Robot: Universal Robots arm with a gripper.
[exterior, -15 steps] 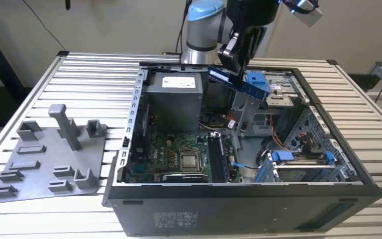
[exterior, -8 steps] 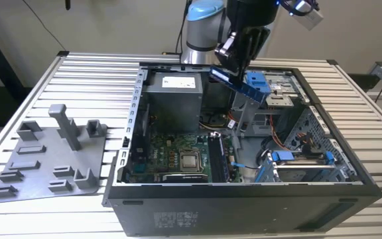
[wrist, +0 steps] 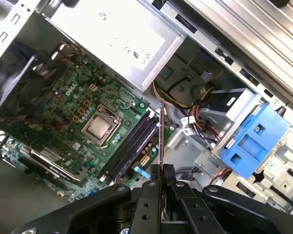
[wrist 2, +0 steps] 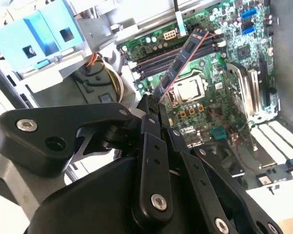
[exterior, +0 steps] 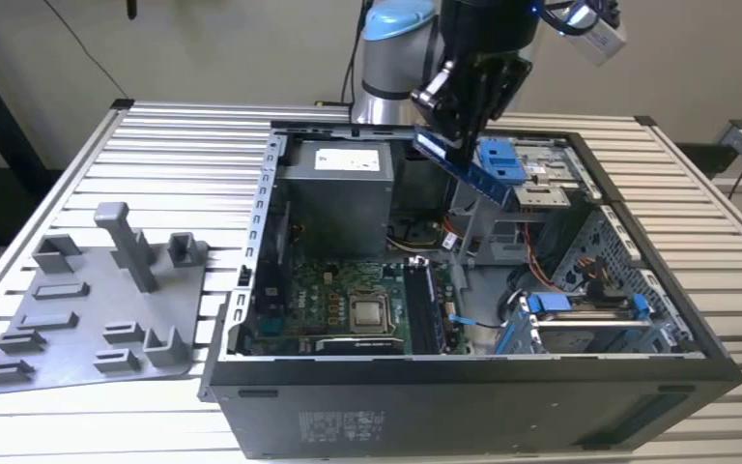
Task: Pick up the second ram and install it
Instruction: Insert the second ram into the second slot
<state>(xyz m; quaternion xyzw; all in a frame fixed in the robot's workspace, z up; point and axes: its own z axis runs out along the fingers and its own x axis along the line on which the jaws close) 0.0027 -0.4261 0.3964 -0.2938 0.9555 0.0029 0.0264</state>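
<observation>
My gripper (exterior: 459, 130) hangs over the open computer case (exterior: 474, 387) and is shut on the second ram (exterior: 471, 172), a long dark strip held tilted in the air above the case's far middle. In the second wrist view the ram (wrist 2: 181, 59) juts out from the gripper (wrist 2: 154, 106) over the green motherboard (wrist 2: 219, 102). In the first wrist view the ram (wrist: 161, 131) appears edge-on, rising from the gripper (wrist: 161, 173) beside the black memory slots (wrist: 132, 144). Those slots (exterior: 425, 309) lie well below the stick, to the right of the processor socket (exterior: 371, 312).
A grey power-supply box (exterior: 339, 193) fills the case's far left corner. Blue drive brackets (exterior: 500, 159) sit just behind the ram, and another blue bracket (exterior: 580, 304) is at the near right. A grey holder tray (exterior: 100, 309) with upright posts lies on the slatted table (exterior: 178, 145) left of the case.
</observation>
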